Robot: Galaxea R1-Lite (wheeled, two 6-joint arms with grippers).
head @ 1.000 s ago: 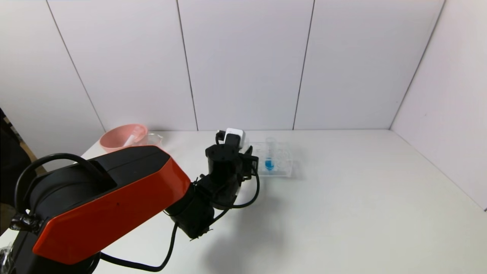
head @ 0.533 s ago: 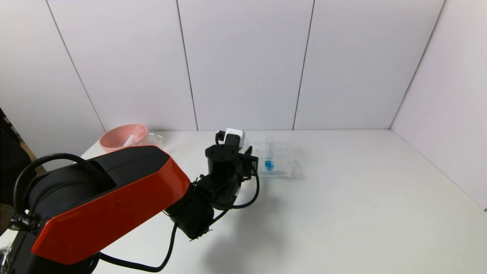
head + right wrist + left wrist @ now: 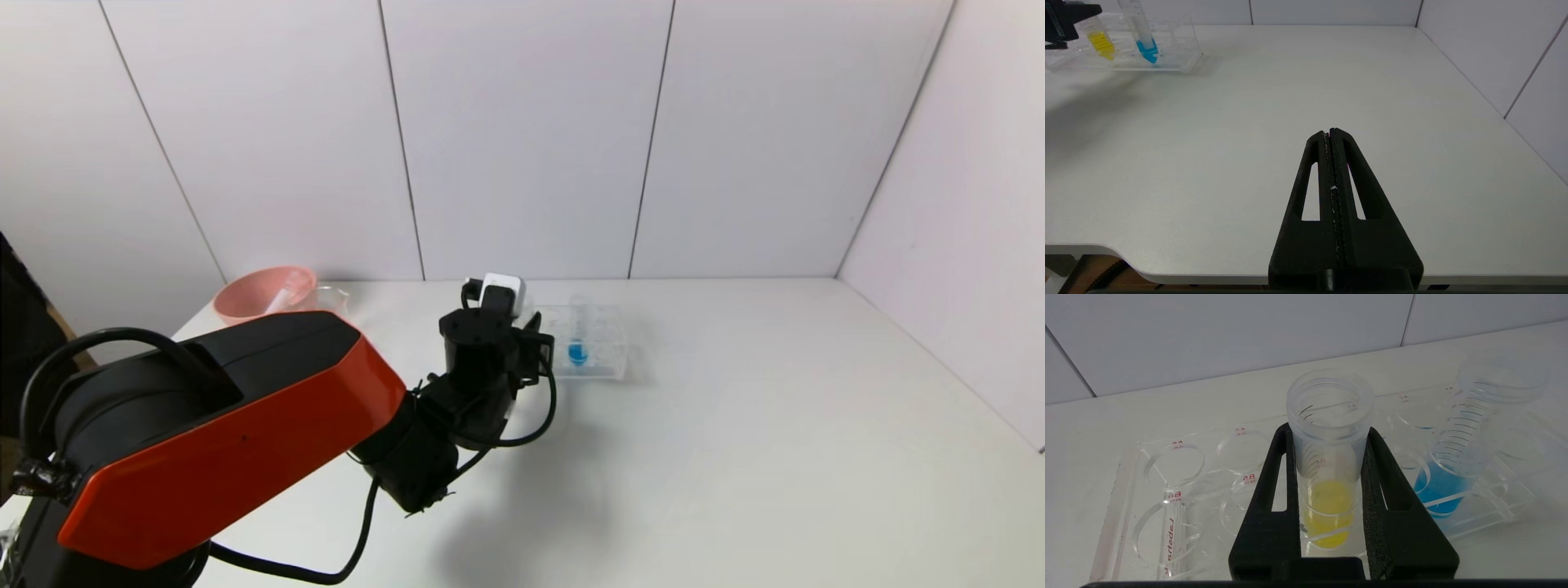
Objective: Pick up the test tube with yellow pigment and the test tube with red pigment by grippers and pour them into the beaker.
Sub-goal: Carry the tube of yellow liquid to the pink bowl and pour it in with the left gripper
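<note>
White tabletop (image 3: 735,457), white panelled walls (image 3: 522,139)

A robotics test bench dressed as a chemistry lab: a plain white table (image 3: 735,425) boxed in by white panelled walls (image 3: 522,139). A clear acrylic tube rack (image 3: 1167,506) with red-lettered holes holds graduated plastic tubes of coloured liquid, among them a tube with blue liquid (image 3: 1443,490). A glass beaker (image 3: 331,297) and a pink bowl (image 3: 261,292) stand at the table's far left corner.

Bright even overhead light, soft arm shadow on the table (image 3: 735,425), sharp focus, no glare
</note>
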